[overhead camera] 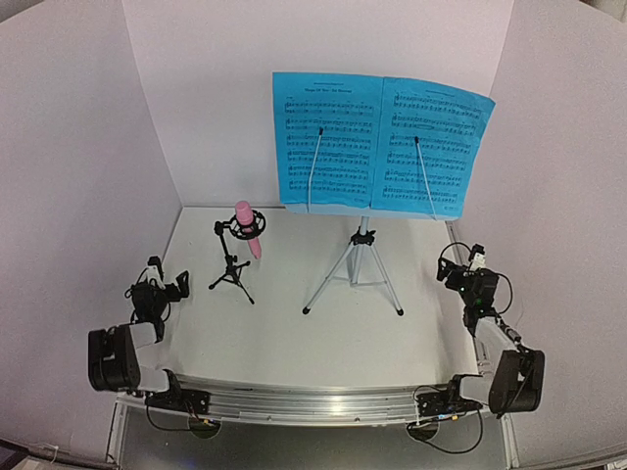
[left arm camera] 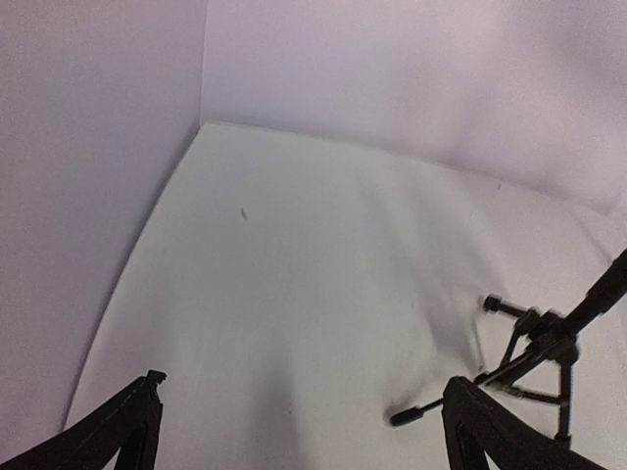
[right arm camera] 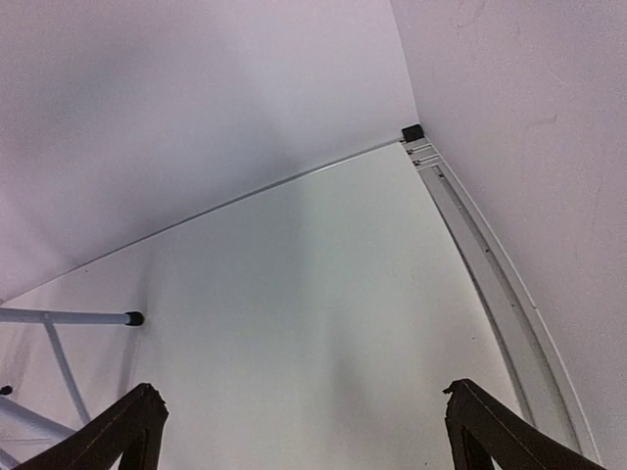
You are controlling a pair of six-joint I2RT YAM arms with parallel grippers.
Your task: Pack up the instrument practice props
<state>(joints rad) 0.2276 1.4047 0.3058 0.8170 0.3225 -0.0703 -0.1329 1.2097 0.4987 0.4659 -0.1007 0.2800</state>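
The blue sheet-music pages (overhead camera: pixel 377 145) rest on the music stand, whose silver tripod (overhead camera: pixel 355 266) stands mid-table; the pale tray is hidden behind the pages. The pink microphone (overhead camera: pixel 247 225) sits in the ring mount of the small black tripod mic stand (overhead camera: pixel 231 266), left of the music stand. The mic stand's legs show in the left wrist view (left arm camera: pixel 534 357). A silver tripod leg shows in the right wrist view (right arm camera: pixel 69 317). My left gripper (overhead camera: pixel 174 285) (left arm camera: pixel 304 431) is open and empty, left of the mic stand. My right gripper (overhead camera: pixel 451 270) (right arm camera: pixel 304 431) is open and empty, right of the silver tripod.
White walls enclose the white table (overhead camera: pixel 294 333) on three sides. A metal rail (right arm camera: pixel 490 274) runs along the right edge, and another rail (overhead camera: pixel 313 397) along the near edge between the arm bases.
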